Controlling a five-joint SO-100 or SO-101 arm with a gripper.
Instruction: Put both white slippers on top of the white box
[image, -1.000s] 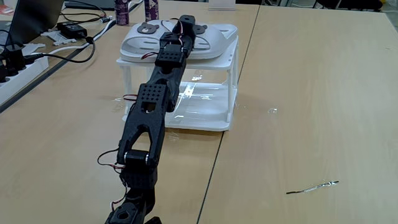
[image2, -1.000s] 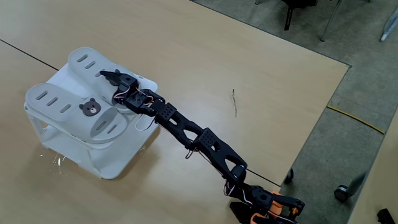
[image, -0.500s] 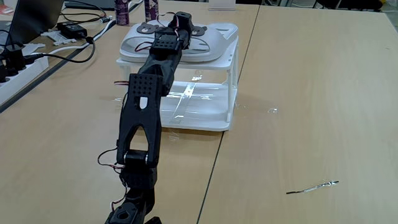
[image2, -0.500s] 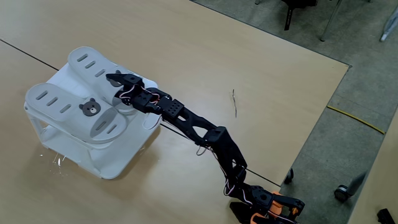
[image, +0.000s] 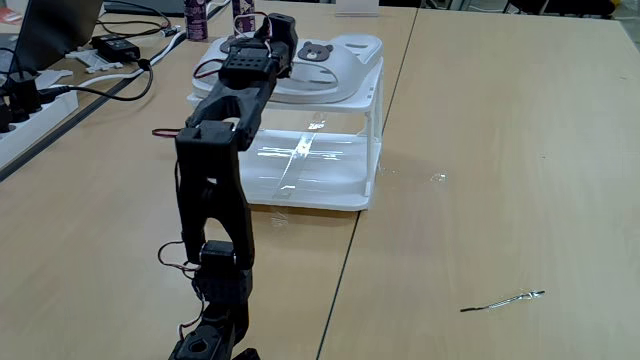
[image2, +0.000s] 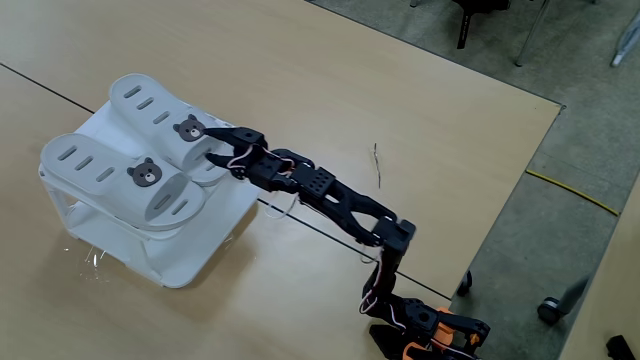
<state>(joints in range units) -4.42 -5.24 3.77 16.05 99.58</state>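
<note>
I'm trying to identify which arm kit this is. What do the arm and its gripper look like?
The arm is all matte black plastic, built from slim, angular links, one with a grid of small perforations. Thin red and dark wires loop loosely along the joints. The gripper is black too, with two narrow pointed fingers. At the base, orange parts show among the black. I can't make out any logo or lettering.

An office or meeting room is being suggested by long pale wood-laminate tables (image: 500, 150) pushed edge to edge, beneath and around the pincer (image: 252, 22) in a fixed view. To its left, a laptop (image: 55, 30), a black power adapter (image: 118, 47) with trailing cables and a white power strip (image: 25, 110) are being shown. Beyond the table edge, far from the pincer, grey carpet (image2: 560, 60) and wheeled chair bases (image2: 480, 20) are being seen.
</note>
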